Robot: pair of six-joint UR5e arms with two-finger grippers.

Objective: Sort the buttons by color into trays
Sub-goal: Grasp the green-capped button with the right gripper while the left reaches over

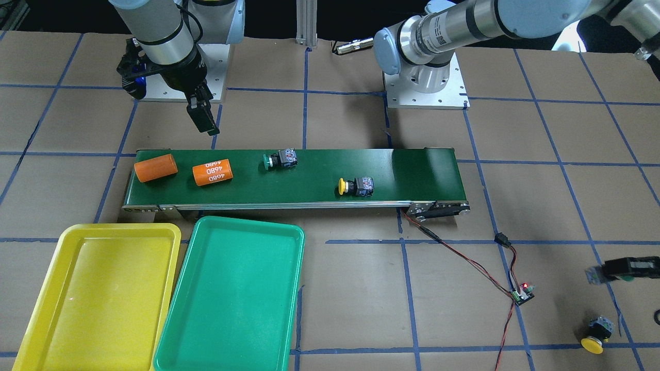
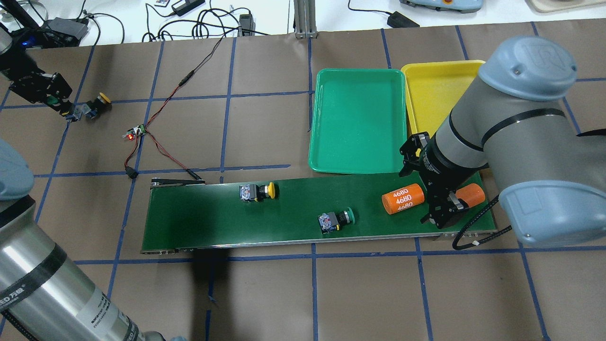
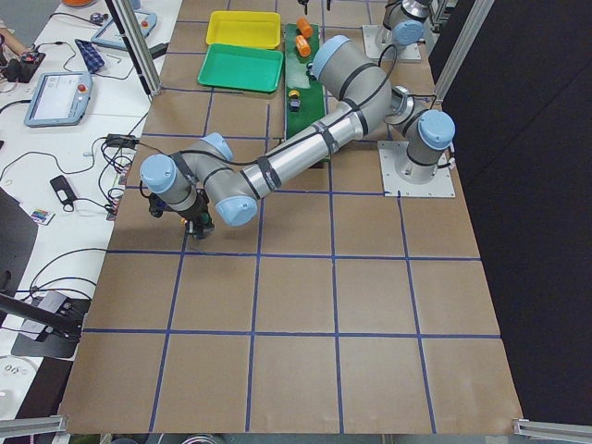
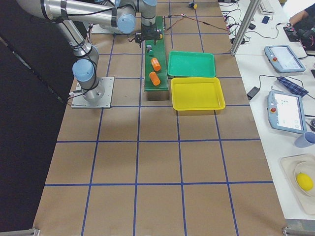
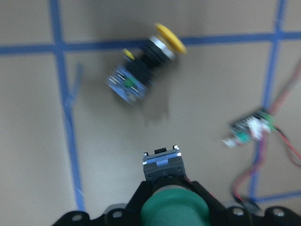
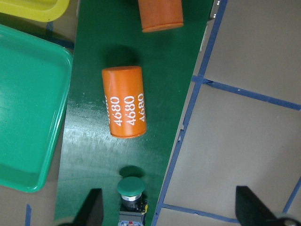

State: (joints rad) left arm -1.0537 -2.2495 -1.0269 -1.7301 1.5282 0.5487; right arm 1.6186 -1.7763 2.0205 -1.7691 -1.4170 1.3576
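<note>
My left gripper point(image 5: 164, 188) is shut on a green-capped button point(image 5: 171, 207), cap toward the wrist, held well above the paper at the table's far left point(image 2: 56, 98). A yellow-capped button point(image 5: 141, 70) lies loose on the paper close by point(image 1: 595, 337). On the conveyor belt lie a green-capped button point(image 1: 278, 159) and a yellow-capped button point(image 1: 356, 186). My right gripper point(image 6: 171, 212) is open and empty, hovering over the belt's end near the green-capped button point(image 6: 131, 188). The green tray point(image 1: 206, 309) and the yellow tray point(image 1: 77, 309) lie side by side beyond the belt, both empty.
Two orange cylinders, one marked 4680 point(image 1: 212, 172) and one plain point(image 1: 155, 167), lie on the dark-green belt point(image 1: 412, 170) under my right gripper point(image 2: 442, 215). A small circuit board point(image 1: 523, 294) with red-black wires lies on the paper between the belt and my left gripper.
</note>
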